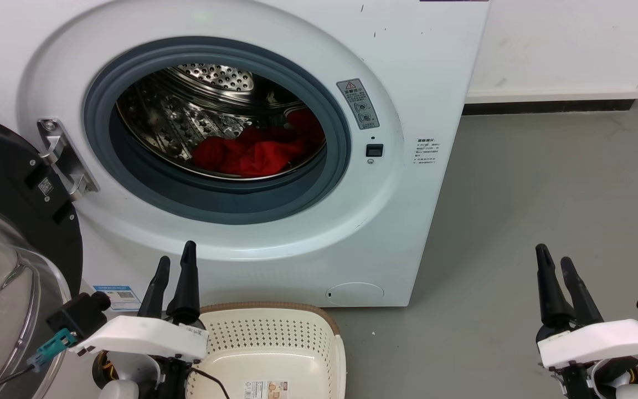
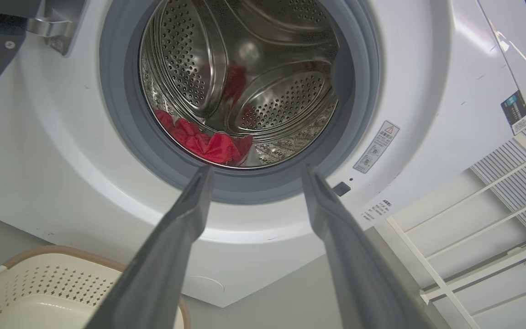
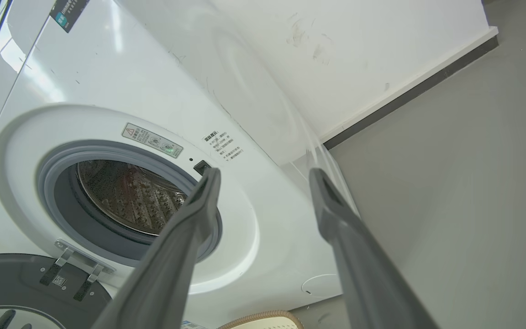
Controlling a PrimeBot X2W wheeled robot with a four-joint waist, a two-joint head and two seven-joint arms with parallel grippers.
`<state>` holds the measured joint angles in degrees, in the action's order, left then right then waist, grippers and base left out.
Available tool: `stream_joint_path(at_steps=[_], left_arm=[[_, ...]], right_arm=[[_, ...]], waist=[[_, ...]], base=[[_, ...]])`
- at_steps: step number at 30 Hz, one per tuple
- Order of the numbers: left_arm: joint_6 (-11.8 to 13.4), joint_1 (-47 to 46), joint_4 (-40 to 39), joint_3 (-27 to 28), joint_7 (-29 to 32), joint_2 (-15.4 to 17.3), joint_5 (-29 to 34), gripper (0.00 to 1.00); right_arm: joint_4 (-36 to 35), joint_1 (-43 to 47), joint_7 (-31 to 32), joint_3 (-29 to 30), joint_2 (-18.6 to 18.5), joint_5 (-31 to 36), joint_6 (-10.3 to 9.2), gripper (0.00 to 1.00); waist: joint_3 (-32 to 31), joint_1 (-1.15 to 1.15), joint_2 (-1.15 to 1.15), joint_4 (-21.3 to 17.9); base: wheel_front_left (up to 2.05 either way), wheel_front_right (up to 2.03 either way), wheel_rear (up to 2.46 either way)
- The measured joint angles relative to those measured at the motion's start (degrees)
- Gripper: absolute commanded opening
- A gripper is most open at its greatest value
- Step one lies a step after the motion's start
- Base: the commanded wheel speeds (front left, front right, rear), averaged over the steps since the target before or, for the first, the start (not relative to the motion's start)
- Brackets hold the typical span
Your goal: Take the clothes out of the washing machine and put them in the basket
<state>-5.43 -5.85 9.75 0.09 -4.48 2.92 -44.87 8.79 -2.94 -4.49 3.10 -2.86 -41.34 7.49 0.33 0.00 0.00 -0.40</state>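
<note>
left hand [image 1: 176, 252] spread, clothes [image 1: 252, 155] inside washing machine [image 1: 418, 83]

Bright, even light — glare on the washing machine [image 3: 39, 87], edges bowed.

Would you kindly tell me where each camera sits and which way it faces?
Head view: on the head, looking down at the washing machine, the clothes in its drum and the basket; left gripper and right gripper show, open.
Left wrist view: on the wrist, looking forward along its own fingers into the drum.
Right wrist view: on the wrist, looking forward past its own fingers at the machine's front.
Shared: head and left wrist views both show the clothes.
</note>
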Motion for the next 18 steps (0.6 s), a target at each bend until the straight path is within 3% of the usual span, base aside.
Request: stream_joint_path(at_steps=[18], left_arm=[[2.7,-0.6,2.0,-2.3,-3.1,1.3,13.5,1.0]], right_arm=[[-1.5,0.8,-1.9,-0.9,0.0,14.2,0.0,1.0]], waist=[[0.0,0.0,0.0,0.0]], base=[[0.0,0.0,0.0]])
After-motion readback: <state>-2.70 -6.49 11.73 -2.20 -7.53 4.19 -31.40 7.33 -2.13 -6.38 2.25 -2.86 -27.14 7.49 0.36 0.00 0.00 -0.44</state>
